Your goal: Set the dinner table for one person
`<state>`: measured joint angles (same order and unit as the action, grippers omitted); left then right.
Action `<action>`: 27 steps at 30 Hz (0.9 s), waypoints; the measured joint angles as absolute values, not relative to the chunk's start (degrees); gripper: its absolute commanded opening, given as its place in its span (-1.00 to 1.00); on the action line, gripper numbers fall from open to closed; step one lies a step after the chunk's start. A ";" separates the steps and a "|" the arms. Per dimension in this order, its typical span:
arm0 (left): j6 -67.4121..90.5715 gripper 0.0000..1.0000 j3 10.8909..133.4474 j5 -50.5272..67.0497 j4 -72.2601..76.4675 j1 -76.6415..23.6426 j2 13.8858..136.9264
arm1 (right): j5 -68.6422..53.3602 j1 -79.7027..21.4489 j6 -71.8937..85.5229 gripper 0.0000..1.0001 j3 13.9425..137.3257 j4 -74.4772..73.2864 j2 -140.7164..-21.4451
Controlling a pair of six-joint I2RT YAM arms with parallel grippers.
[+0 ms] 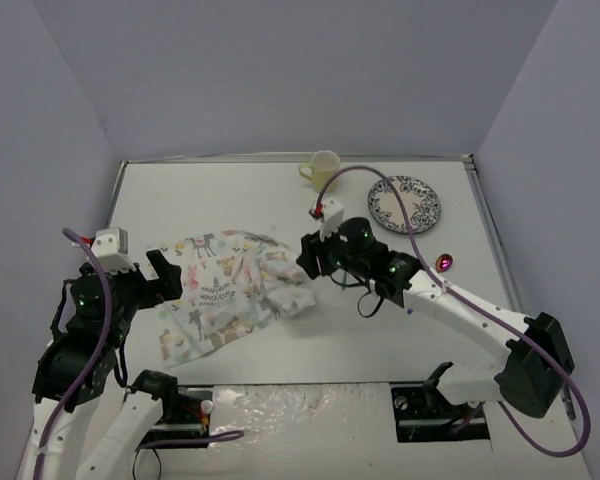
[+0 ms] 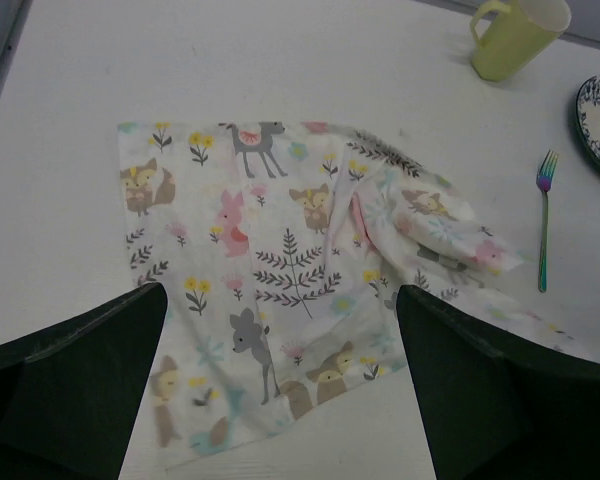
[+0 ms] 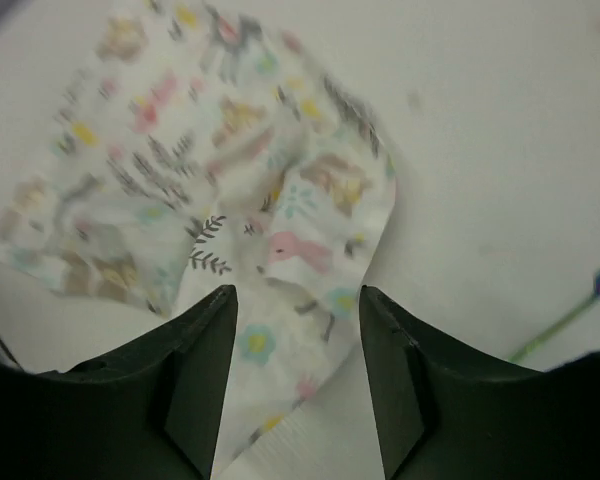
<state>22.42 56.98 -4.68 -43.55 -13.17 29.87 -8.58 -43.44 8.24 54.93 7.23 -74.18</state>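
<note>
the white counter (image 1: 280, 190) fills the view, carrying everything. the left gripper (image 2: 280, 292) hangs open at the 9 o'clock edge of the floral placemat (image 1: 220, 285); the right gripper (image 3: 297, 292), also open and empty, hovers over its rumpled 3 o'clock side.

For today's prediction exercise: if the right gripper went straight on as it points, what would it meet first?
Most likely the rumpled fold of the floral placemat, ahead of the open right gripper; depth is unclear.
</note>
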 measured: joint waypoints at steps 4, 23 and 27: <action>23.87 0.94 53.36 -3.63 -43.02 -13.17 32.03 | -2.62 -42.03 11.03 0.34 43.76 2.65 -69.90; 27.75 0.94 53.45 -10.21 -33.77 -6.78 62.54 | -4.53 -37.76 4.17 0.37 57.27 3.85 -86.96; 27.92 0.94 56.71 -10.41 -31.12 -2.05 69.87 | -7.48 -35.30 3.66 0.38 61.88 4.44 -94.02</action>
<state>27.92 56.71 -10.41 -31.12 -2.05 69.87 -7.48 -35.30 3.66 61.88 4.44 -94.02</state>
